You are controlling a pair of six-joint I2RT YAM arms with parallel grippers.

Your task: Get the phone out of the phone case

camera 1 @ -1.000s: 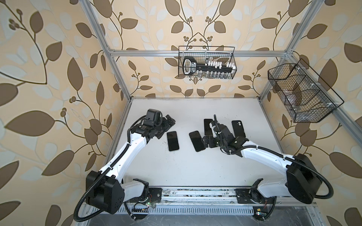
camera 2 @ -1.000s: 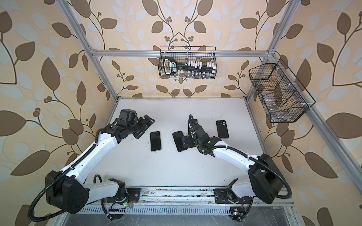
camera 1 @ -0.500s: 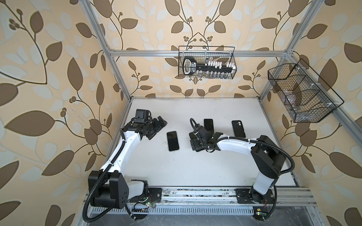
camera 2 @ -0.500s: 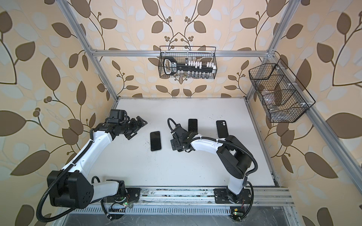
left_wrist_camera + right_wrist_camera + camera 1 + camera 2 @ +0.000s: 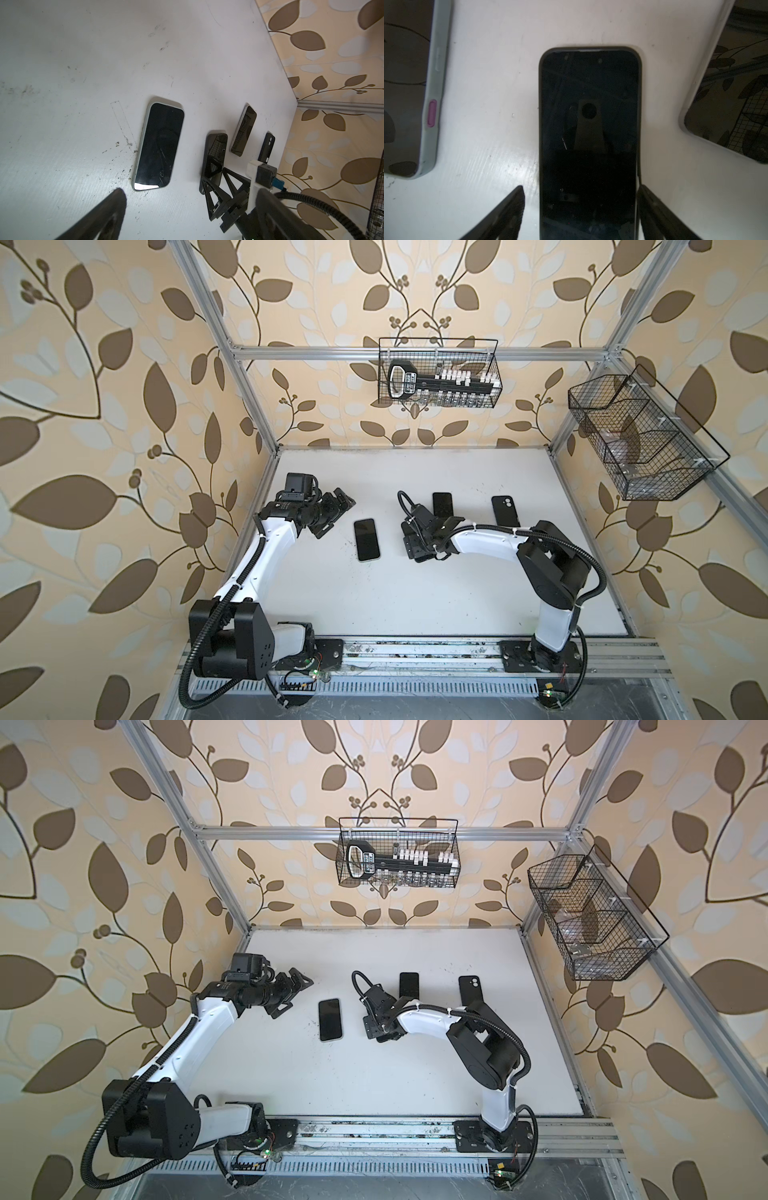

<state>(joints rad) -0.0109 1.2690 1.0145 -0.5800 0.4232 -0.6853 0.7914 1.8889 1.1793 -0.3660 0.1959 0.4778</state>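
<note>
Right now my right gripper [image 5: 580, 187] straddles the phone [image 5: 589, 124] at table [image 5: 415, 605] centre, jaws spread, 1 finger [image 5: 652, 207] at the case [image 5: 540, 124] edge, the other clear. Left gripper [image 5: 334, 516] hangs released at its 9 o'clock.

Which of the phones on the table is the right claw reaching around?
The black-cased phone: it lies between the right claw's open fingers. The grey-cased phone, the far phone and the face-down black case lie clear of it.
</note>
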